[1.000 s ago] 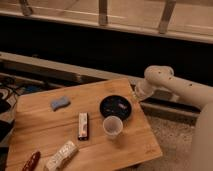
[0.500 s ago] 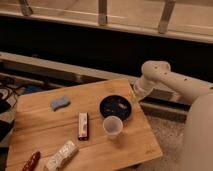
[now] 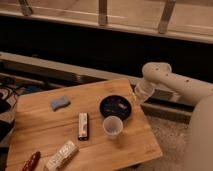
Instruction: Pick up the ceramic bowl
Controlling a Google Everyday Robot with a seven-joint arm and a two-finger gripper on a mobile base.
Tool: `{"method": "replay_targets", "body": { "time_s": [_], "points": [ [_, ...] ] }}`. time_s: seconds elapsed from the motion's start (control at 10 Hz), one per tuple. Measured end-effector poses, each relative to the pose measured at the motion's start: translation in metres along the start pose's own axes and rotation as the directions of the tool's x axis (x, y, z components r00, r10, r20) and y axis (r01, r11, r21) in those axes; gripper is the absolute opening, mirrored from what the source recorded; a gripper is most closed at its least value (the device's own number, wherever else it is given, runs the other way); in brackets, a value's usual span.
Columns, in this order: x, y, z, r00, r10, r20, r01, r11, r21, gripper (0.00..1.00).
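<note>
The ceramic bowl (image 3: 116,106) is shallow, round and glossy black with light specks inside. It sits on the right part of the wooden table (image 3: 45,130). My gripper (image 3: 135,98) hangs at the end of the white arm (image 3: 170,85), at the bowl's right rim and near the table's right edge. A small pale translucent cup (image 3: 112,127) stands just in front of the bowl.
A blue sponge (image 3: 60,103) lies at the left back. A small rectangular item (image 3: 83,125) lies in the middle. A white packet (image 3: 62,155) and a red item (image 3: 31,161) lie at the front left. A dark ledge and railing run behind the table.
The arm has barely moved, keeping the gripper at the bowl's right rim. The objects on the table have not moved.
</note>
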Motion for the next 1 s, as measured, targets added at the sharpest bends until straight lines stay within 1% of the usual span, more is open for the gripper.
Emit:
{"method": "replay_targets", "body": {
  "time_s": [0.2,0.5,0.6,0.8,1.0],
  "points": [
    [0.002,0.005,0.004,1.0,-0.004,-0.003,0.004,1.0,-0.013,0.8],
    [-0.002,0.02,0.023,0.999,-0.028,-0.033,0.027,0.999,-0.028,0.8],
    [-0.004,0.025,0.034,0.998,-0.035,-0.056,0.033,0.999,-0.034,0.8],
    [-0.006,0.027,0.061,0.993,-0.039,-0.116,0.035,0.999,-0.039,0.8],
    [-0.006,0.02,0.086,0.985,-0.025,-0.168,0.019,0.999,-0.038,0.8]
  ]
}}
